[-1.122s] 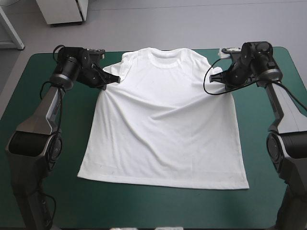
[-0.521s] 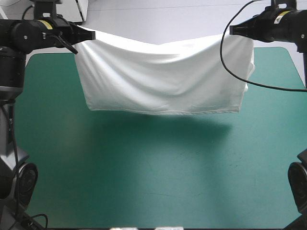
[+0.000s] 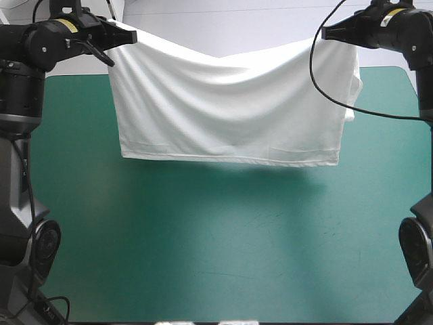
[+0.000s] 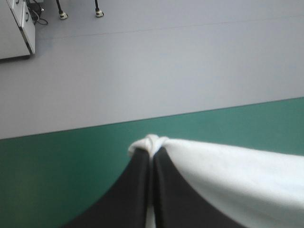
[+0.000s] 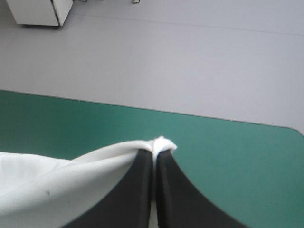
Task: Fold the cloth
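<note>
The white T-shirt point(image 3: 230, 108) hangs in the air over the far half of the table, stretched between both raised arms, its hem sagging above the teal-green cover. My left gripper point(image 3: 128, 35) is shut on its upper left corner, my right gripper point(image 3: 329, 32) on its upper right corner. In the left wrist view a small white fold of the T-shirt point(image 4: 151, 142) bulges at the tip of the left gripper point(image 4: 152, 153). In the right wrist view the T-shirt point(image 5: 57, 180) drapes away beside the right gripper point(image 5: 154, 154), pinched at its tip.
The teal-green table point(image 3: 216, 244) lies bare under and in front of the hanging T-shirt. Its far edge point(image 5: 223, 121) runs just beyond both grippers, with grey floor behind.
Earlier the T-shirt lay spread flat with the grippers at its sleeves. Both arms have since lifted it; since just before, it has moved slightly away.
</note>
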You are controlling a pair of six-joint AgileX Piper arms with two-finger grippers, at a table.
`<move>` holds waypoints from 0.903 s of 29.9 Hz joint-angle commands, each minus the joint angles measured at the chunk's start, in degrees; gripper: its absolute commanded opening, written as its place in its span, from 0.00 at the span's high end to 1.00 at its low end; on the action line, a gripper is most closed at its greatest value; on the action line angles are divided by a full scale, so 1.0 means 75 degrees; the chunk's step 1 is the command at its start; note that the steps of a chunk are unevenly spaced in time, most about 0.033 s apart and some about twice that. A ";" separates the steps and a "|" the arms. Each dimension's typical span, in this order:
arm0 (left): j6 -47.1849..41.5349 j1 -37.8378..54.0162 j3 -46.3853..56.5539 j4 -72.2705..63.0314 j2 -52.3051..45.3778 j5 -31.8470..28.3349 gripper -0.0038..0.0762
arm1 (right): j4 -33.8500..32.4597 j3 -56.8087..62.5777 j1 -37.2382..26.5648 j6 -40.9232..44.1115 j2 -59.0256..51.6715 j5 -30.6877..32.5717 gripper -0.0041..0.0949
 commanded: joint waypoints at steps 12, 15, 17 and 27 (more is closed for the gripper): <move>-0.0034 -0.0031 -0.0183 0.0053 0.0812 -0.2977 0.96 | -0.0456 -0.0204 -0.0010 0.0098 0.0776 -0.2246 0.98; -0.0034 -0.0031 -0.0183 0.0103 0.1129 -0.2045 0.96 | -0.0374 -0.0172 -0.0010 0.0098 0.1040 -0.1124 0.98; -0.0210 -0.0031 -0.0183 0.0235 0.1435 -0.1163 0.96 | -0.0374 -0.0068 -0.0010 0.0362 0.1289 -0.0369 0.98; -0.1175 -0.0031 0.0212 0.0951 0.2382 0.0494 0.96 | -0.0033 0.2215 -0.0010 0.0492 0.1578 0.0508 0.98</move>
